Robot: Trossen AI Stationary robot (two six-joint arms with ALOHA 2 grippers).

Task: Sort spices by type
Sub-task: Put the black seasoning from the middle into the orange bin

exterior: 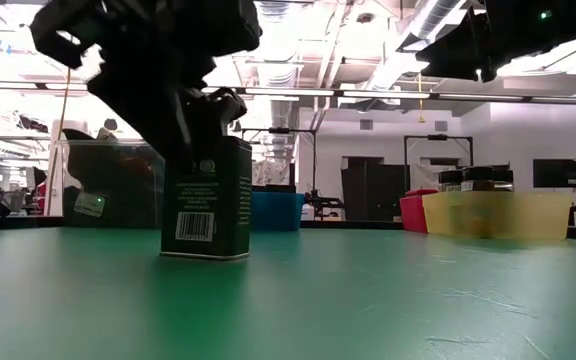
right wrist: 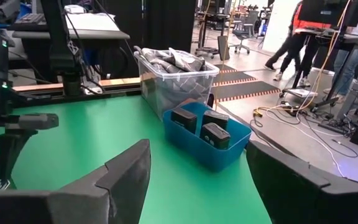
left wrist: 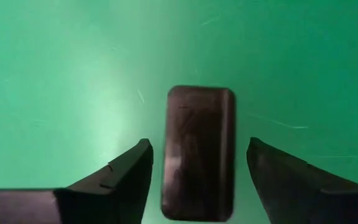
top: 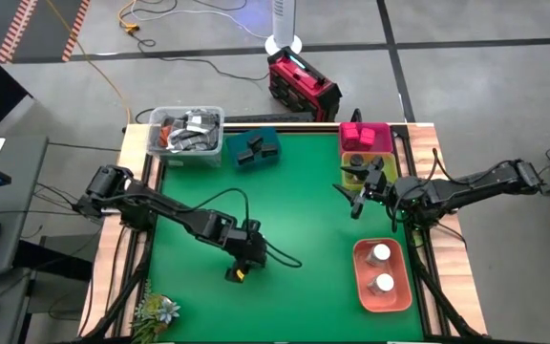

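Three dark grey rectangular tins (right wrist: 202,124) lie in the teal plastic tray (right wrist: 229,155); two white-capped jars (top: 382,268) stand in the salmon tray (top: 361,287). The left gripper (left wrist: 197,171) hangs with jaws released around an upright dark tin (left wrist: 199,152) on the green tabletop (top: 294,191); right gripper (right wrist: 197,180) jaws released, empty.

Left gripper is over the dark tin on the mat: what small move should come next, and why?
Probably close the left gripper on the dark tin. The tin stands upright between the open fingers, with a gap on each side, so nothing holds it yet.
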